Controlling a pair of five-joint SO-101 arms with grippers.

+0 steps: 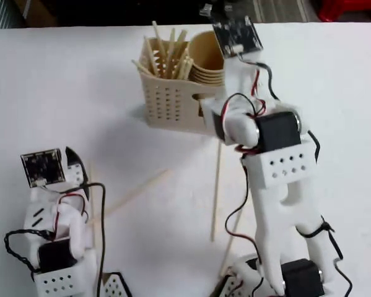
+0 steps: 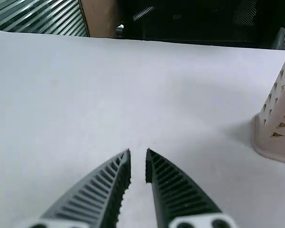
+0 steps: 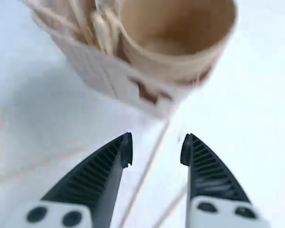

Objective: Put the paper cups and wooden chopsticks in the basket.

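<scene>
Wooden chopsticks (image 1: 166, 52) stand bunched in the pale basket (image 1: 170, 105), and a stack of paper cups (image 1: 209, 59) sits in the same basket right beside them. The basket is on the far side of the white table (image 1: 80, 80). I think the sticks stand up like that because the basket is deep and narrow, so they lean on its walls.

Some sticks are not in yet. A straight chopstick (image 1: 217, 185) lies flat on the table, with one end near the front of the basket. A slanted chopstick (image 1: 132, 195) lies off to its side, nearer the left arm (image 1: 58, 247). A third chopstick (image 1: 230, 250) pokes out near the foot of the right arm (image 1: 275, 148).

The right gripper (image 3: 154, 149) hangs just over the straight chopstick, close to the basket. Its two fingers are wide apart and hold nothing. The stick runs along the table between them, so it looks lined up for a pinch.

The right arm is stretched out long toward the basket, with its wrist tipped down. The left arm is folded up at the near corner, well apart from the basket. The left gripper (image 2: 137, 166) sits low over bare table, with its fingers almost together, just a thin gap between them, and nothing in it.
</scene>
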